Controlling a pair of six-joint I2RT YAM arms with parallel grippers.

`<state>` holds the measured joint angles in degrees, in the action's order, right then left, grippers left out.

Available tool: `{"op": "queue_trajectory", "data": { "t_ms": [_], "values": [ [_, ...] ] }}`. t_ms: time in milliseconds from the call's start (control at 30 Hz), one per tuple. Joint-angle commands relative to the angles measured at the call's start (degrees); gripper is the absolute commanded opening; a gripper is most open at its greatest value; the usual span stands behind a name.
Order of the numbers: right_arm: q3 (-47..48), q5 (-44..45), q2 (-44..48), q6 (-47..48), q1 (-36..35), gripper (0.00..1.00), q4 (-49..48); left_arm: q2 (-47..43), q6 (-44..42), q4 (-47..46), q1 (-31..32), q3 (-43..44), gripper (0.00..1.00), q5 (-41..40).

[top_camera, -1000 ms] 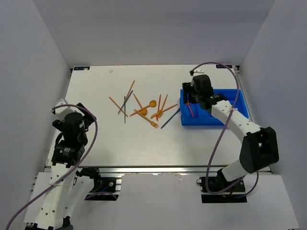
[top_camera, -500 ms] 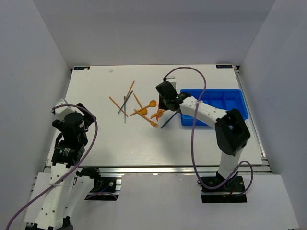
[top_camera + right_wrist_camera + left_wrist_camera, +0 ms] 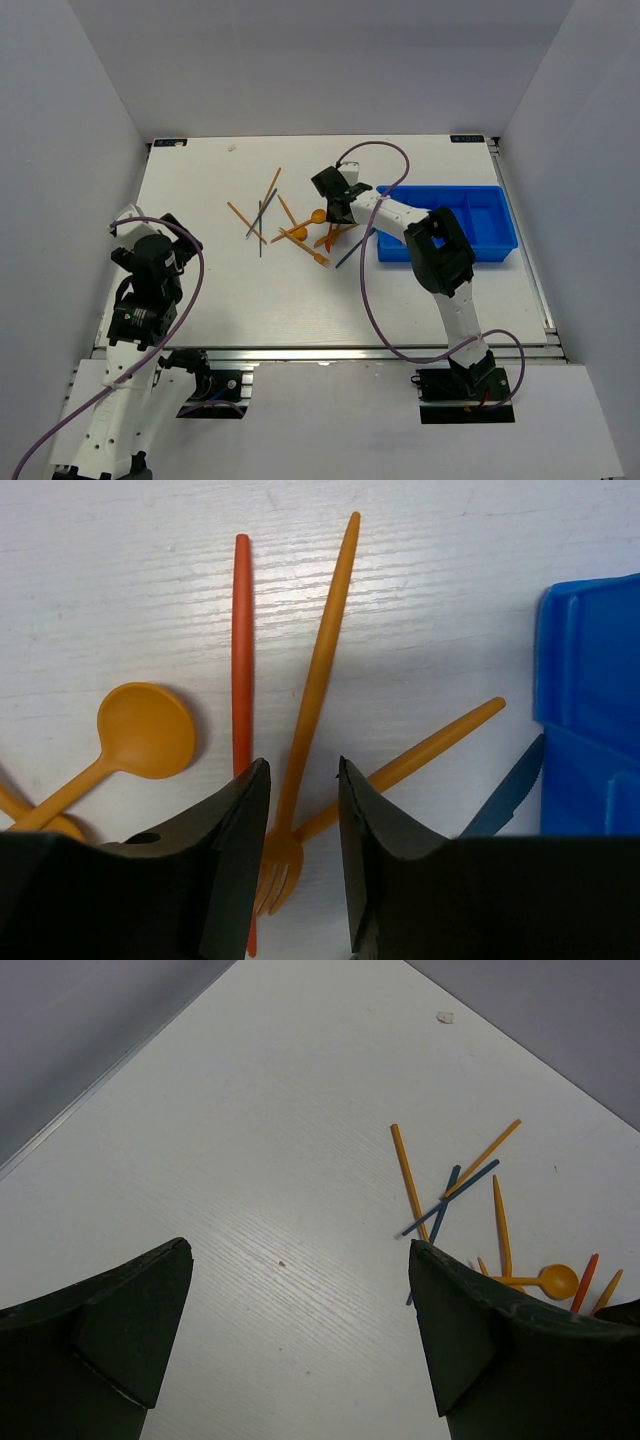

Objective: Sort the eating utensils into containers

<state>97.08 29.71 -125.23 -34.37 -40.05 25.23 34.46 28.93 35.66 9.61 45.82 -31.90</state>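
Orange fork (image 3: 322,650), tines partly hidden by right gripper (image 3: 300,765); blue tray (image 3: 590,680) cropped.

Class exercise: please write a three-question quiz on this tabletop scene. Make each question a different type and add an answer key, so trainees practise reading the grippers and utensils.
1. True or false: the left gripper is shut on a chopstick.
2. Multiple choice: in the right wrist view, what does the right gripper straddle? A) a red spoon B) an orange fork C) a blue cup
3. Fill in: the spoon left of the red stick is coloured ___.

Key: 1 false, it is open and holds nothing; 2 B; 3 orange.
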Motion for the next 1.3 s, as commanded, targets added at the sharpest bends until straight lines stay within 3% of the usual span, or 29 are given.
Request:
{"op": "queue_trajectory", "data": {
  "t_ms": [0,167,400,633,800,1067,1200,1267],
  "values": [
    [1.4,1.2,-0.4,-1.7,0.7,0.39,-0.1,-0.4,-0.6,-0.9,0.0,0.1,0.98,1.1],
    [1.0,-0.2,-2.6,-2.1,1.3,0.32,-0.4,-0.3,-0.6,-0.9,0.0,0.0,0.98,1.5],
    [0.3,-3.0,-4.8,-2.9,2.3,0.31,-1.3,-0.1,-0.8,-1.0,-0.1,0.0,0.98,1.8],
    [-2.9,-3.4,-2.3,-6.1,2.3,0.02,-2.5,0.1,-0.8,-1.2,-0.1,0.0,0.98,1.9],
    [-1.3,-5.9,-0.2,-5.3,2.3,0.00,-2.3,0.0,-0.8,-1.1,0.0,0.0,0.98,1.8],
    [-5.8,-12.0,15.7,2.5,2.3,0.00,-7.3,-0.2,-0.8,-1.0,-0.1,0.1,0.98,1.8],
    [-13.1,-12.0,23.7,9.0,3.9,0.00,-7.6,-0.6,-0.8,-1.0,-0.1,0.1,0.98,1.7],
    [-16.1,-13.9,27.4,16.8,5.9,0.00,-8.4,-0.7,-0.8,-1.0,-0.1,0.0,0.98,1.8]
  ]
}}
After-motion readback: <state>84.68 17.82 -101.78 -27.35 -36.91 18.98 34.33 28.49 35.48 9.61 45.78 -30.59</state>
